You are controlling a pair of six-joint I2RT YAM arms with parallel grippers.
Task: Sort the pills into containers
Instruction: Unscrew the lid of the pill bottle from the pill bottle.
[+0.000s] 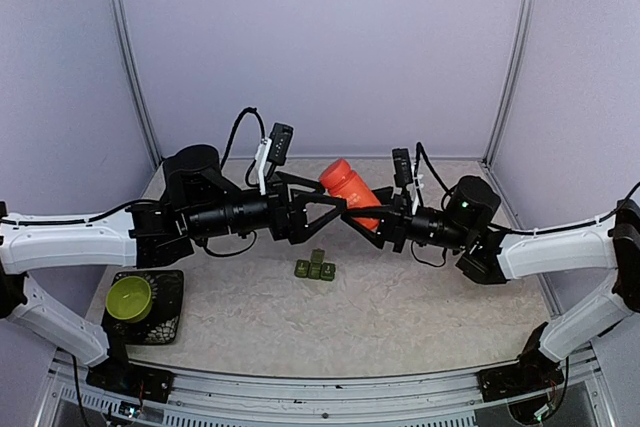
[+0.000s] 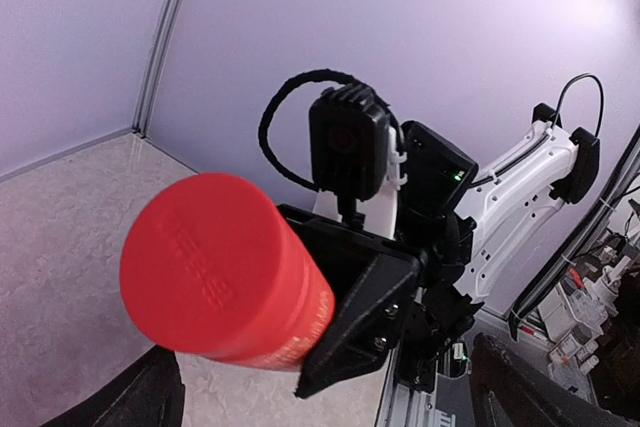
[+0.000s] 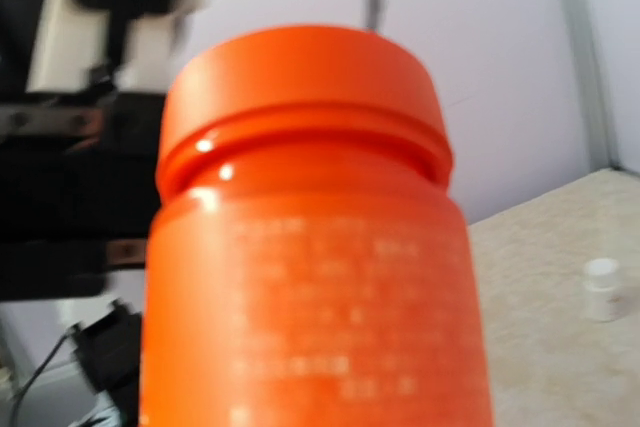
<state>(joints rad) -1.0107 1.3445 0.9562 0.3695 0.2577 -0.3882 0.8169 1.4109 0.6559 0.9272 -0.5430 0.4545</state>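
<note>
Above the middle of the table (image 1: 400,312), an orange bottle (image 1: 345,185) is held in the air by the right hand (image 1: 368,219), whose fingers are clamped on the lower part of the bottle's body. The bottle is tilted, with its cap (image 3: 300,77) pointed up and back toward the left arm's side. In the left wrist view the flat top of the cap is seen almost head-on, and one black finger (image 2: 360,312) of the right hand is pressed against the bottle's side just behind it.

The left hand (image 1: 328,209) is positioned close to the cap end. Its fingers (image 2: 140,399) are spread wide apart, one at each lower corner of its wrist view, and nothing is gripped between them. Whether they touch the bottle cannot be told.

Below the two hands, on the table, the pill box (image 1: 315,269) is set: a short row of small dark green cells, with one further green piece standing just behind the row. It lies apart from both hands. The pills cannot be made out in any view.

At the near left of the table a lime-green bowl (image 1: 128,296) is seated on a black tray (image 1: 168,325). In the right wrist view a small white bottle (image 3: 603,288) is seen upright on the table, blurred, beyond the orange bottle.
</note>
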